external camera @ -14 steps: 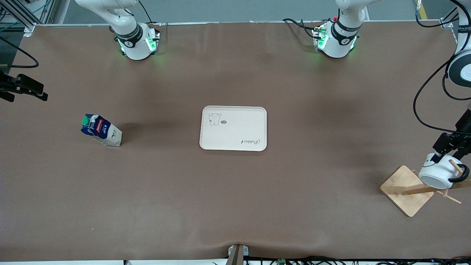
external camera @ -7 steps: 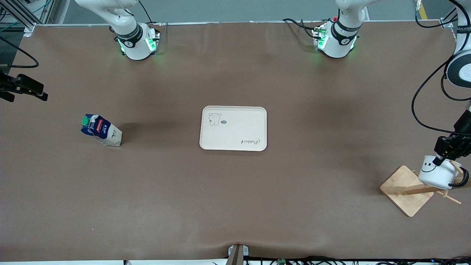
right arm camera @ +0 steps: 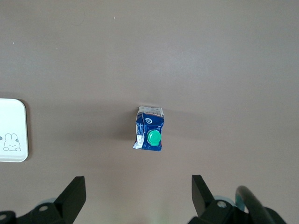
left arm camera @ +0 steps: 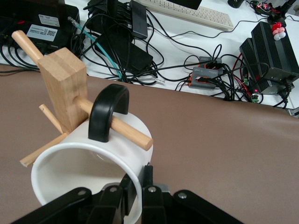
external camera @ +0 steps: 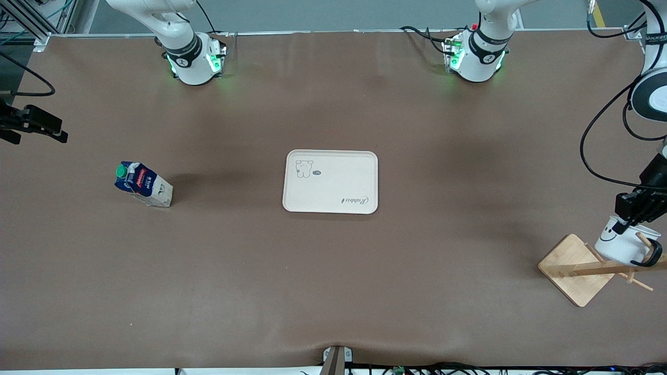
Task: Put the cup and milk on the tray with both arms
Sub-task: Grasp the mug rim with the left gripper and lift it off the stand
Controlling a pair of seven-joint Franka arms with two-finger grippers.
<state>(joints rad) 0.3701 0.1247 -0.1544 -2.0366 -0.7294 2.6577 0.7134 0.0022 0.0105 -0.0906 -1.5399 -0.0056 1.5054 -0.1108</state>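
The white smiley cup (external camera: pixel 620 245) hangs on the wooden stand at the left arm's end of the table, its black handle (left arm camera: pixel 108 109) looped over a peg (left arm camera: pixel 126 132). My left gripper (external camera: pixel 627 217) is shut on the cup's rim (left arm camera: pixel 138 189), one finger inside and one outside. The milk (external camera: pixel 143 185) stands on the table toward the right arm's end and also shows in the right wrist view (right arm camera: pixel 149 134). My right gripper (right arm camera: pixel 138 196) is open and empty, high over the table by the milk; it also shows in the front view (external camera: pixel 34 125). The cream tray (external camera: pixel 338 177) lies at the table's middle, bare.
The stand's square wooden base (external camera: pixel 573 268) and its post (left arm camera: pixel 65 88) with several pegs sit under and beside the cup. Cables and electronics (left arm camera: pixel 140 42) lie just off the table's edge near the stand. A corner of the tray (right arm camera: pixel 11 130) shows in the right wrist view.
My left gripper has risen a little with the cup, which has turned from mouth-toward-camera to more upright, handle still on the peg. The right arm, milk and tray have not moved.
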